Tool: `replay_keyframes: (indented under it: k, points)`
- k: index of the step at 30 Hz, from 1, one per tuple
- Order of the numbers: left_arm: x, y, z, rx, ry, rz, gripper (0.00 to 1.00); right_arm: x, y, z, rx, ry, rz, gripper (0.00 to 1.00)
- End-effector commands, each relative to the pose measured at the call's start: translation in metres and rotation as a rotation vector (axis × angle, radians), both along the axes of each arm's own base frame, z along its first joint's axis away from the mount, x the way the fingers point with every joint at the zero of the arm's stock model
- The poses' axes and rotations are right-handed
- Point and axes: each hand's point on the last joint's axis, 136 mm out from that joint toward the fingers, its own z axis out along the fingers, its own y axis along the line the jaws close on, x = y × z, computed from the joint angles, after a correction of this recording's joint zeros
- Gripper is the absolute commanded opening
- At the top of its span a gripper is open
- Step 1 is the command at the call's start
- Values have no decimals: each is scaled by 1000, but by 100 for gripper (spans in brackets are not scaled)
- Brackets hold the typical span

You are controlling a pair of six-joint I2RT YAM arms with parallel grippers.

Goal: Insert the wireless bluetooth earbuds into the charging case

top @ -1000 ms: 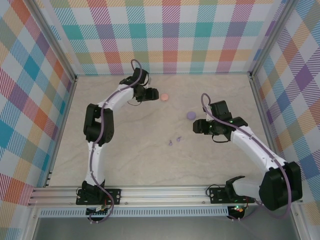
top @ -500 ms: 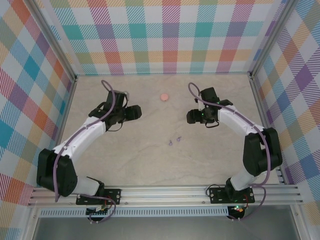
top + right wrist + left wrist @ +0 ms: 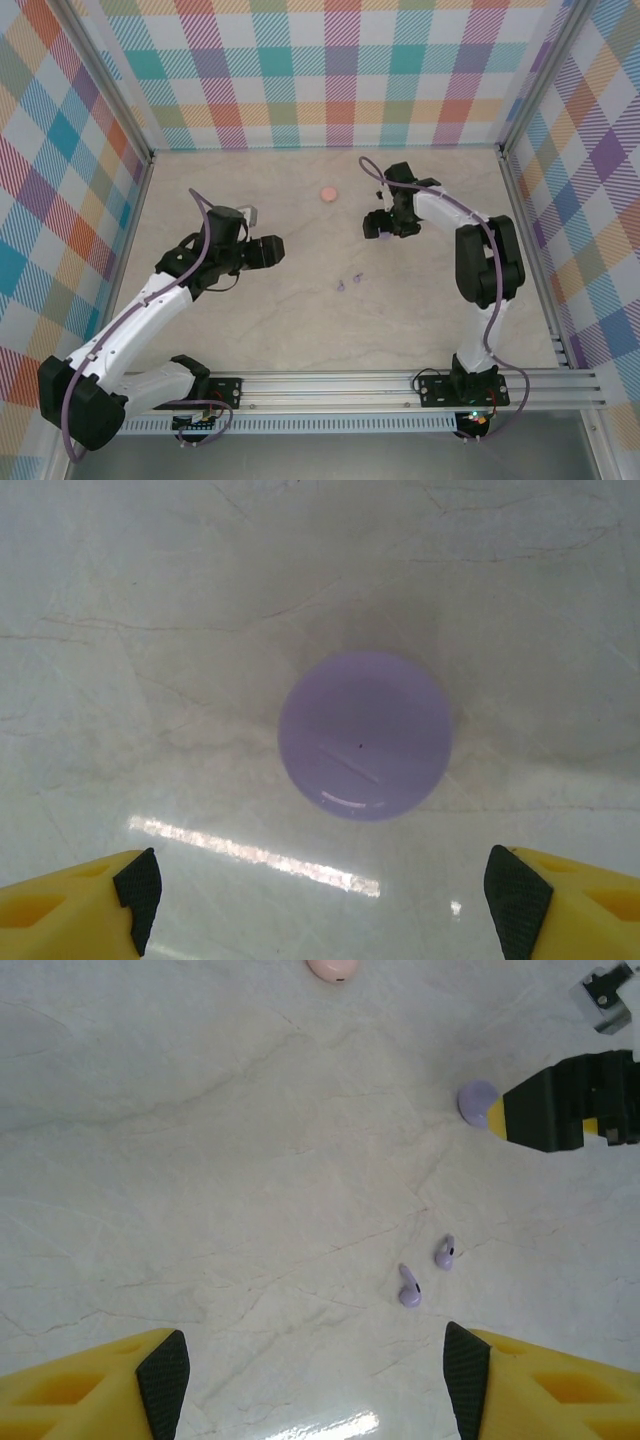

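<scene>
Between the tips of the right gripper, down on the table: lilac charging case, round, domed, glossy. Judged light and hard-shelled, and slick on that curve, so a pinch high on the dome would likely squirt it sideways. Best taken low across its widest part. A faint seam line shows on top and the lid looks closed (it would have to be opened before anything goes in).

Right fingers: spread wide, one yellow tip at each lower corner of the wrist view, both clear of the case. Nothing held, nothing touched. Gripper hovers right over the case.

Left gripper: fingers also well apart, empty, pointed across the bare table towards the centre.

Two lilac earbuds lie loose on the table just ahead of the left tips, close beside each other but not touching. Top view puts them mid-table, between the two grippers, apart from the case. Judged featherweight, rigid, smooth, and tiny against the finger pads. They will be easy to flick away or tip. Best hold is probably across the bulb end with the stem left free, closing gently.

Pink disc sits further back, well apart from both grippers.

No earbud is in the case yet.
</scene>
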Motion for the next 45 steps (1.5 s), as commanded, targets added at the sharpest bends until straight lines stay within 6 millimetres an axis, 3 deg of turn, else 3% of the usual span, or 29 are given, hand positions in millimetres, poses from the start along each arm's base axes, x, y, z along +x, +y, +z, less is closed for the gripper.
replay_keyframes:
  k: [1, 23, 34, 39, 45]
  points:
    - [-13, 0, 1, -2, 46, -13, 70, 5, -7, -1, -50, 26, 1, 86]
    - [-16, -2, -2, 7, 70, -22, 70, 29, -1, -33, -88, 132, -33, 71]
    - [-16, -2, -6, 14, 79, -25, 70, 22, 0, -40, -77, 168, -49, 52]
    - [-17, -1, -4, 11, 76, -24, 70, 14, 6, -39, -49, 190, -73, 52]
    - [-18, -2, -6, 9, 83, -30, 70, -2, 31, -36, -20, 198, -52, 52]
